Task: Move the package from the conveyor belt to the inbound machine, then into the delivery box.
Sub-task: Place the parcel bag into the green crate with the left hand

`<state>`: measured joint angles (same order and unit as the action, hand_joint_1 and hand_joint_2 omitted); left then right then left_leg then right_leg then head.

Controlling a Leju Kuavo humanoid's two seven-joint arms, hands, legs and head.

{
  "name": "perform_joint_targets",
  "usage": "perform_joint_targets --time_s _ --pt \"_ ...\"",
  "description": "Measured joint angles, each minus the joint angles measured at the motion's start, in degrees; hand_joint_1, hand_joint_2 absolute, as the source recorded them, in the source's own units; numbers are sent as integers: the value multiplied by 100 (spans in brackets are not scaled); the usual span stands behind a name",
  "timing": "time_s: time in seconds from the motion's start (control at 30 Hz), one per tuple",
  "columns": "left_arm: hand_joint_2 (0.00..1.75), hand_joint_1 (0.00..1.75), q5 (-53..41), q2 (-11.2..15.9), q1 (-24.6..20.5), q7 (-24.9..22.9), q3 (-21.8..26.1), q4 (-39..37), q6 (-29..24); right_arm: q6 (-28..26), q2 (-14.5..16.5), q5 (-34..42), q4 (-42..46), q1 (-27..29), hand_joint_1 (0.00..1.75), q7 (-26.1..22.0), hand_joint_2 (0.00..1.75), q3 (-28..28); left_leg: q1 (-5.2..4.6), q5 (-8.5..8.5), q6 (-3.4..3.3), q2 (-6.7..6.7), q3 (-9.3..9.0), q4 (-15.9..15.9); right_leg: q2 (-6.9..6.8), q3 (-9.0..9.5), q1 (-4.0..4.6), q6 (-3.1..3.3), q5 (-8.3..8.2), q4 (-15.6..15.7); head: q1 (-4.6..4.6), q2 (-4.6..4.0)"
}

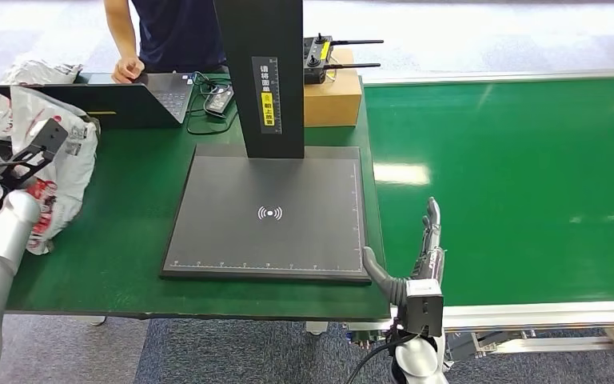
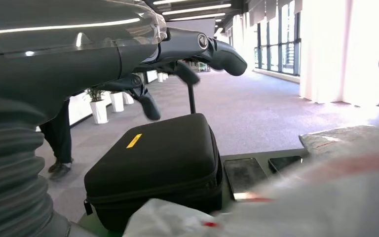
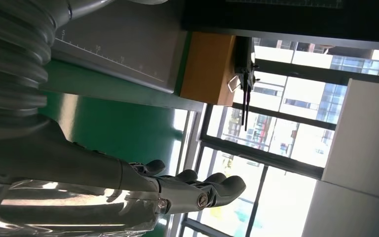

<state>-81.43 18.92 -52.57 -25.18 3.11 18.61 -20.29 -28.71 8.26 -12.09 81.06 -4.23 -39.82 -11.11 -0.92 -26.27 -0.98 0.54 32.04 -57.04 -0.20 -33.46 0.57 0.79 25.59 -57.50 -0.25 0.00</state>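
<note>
Package (image 1: 44,152) sits at our surface's (image 1: 128,240) left edge under our left hand (image 2: 177,54), fingers spread, empty; right hand (image 1: 425,252) open beside the belt (image 1: 512,184).

One grey scanner plate (image 1: 268,212) with one black post (image 1: 260,72) is sitting on the green table (image 1: 128,240), beside one conveyor belt (image 1: 512,184). One laptop (image 1: 120,100), one cardboard box (image 1: 333,98) and two crumpled packages (image 1: 36,144) are lying there too. One black case (image 2: 158,168) and two phones (image 2: 244,175) are showing in the left wrist view.
</note>
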Motion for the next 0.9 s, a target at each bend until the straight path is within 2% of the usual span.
perform_joint_targets --time_s 0.2,0.33,0.4,0.5,0.6,0.7,0.8,0.9 --pt "175 0 -76 -48 25 376 76 -13 -225 84 33 26 -242 -237 0 0 175 -9 0 0 0 0 0 0 0 -1 0 0 0 0 0 0" --pt "175 0 -43 -147 71 891 177 9 -677 84 68 21 -357 -310 0 0 175 -10 0 0 0 0 -1 -1 -1 -1 0 0 0 0 -1 0" --pt "175 0 203 -261 142 1396 244 90 -1013 75 79 -2 -376 -314 0 0 175 -10 -1 0 0 0 -1 -2 -1 -2 -1 0 0 1 -1 0" --pt "175 0 1185 -575 395 2717 434 434 -1412 82 96 -54 -377 -303 0 -1 175 -9 -5 -1 -1 0 -2 -2 0 -1 -5 0 0 1 0 0" --pt "175 0 2746 -951 960 4078 497 1189 -1032 140 118 -103 -373 -272 0 -4 175 -7 -11 -3 -3 5 -3 -2 7 -1 -12 -1 0 2 0 0" --pt "175 0 4171 -1315 1795 5042 258 2173 -310 249 125 -156 -371 -261 0 -7 175 -2 -14 -7 -6 10 -3 -2 14 -3 -15 -4 2 3 0 0" --pt "175 0 4839 -1616 2572 5587 -190 2911 37 329 125 -207 -360 -262 0 -8 175 8 -15 -11 -10 8 -1 -2 11 -3 -16 -9 6 5 1 0" --pt "175 0 5192 -1901 3159 5863 -678 3379 220 405 125 -292 -305 -263 0 30 175 22 -15 -15 -13 7 -1 -2 10 -3 -17 -11 7 6 0 0"
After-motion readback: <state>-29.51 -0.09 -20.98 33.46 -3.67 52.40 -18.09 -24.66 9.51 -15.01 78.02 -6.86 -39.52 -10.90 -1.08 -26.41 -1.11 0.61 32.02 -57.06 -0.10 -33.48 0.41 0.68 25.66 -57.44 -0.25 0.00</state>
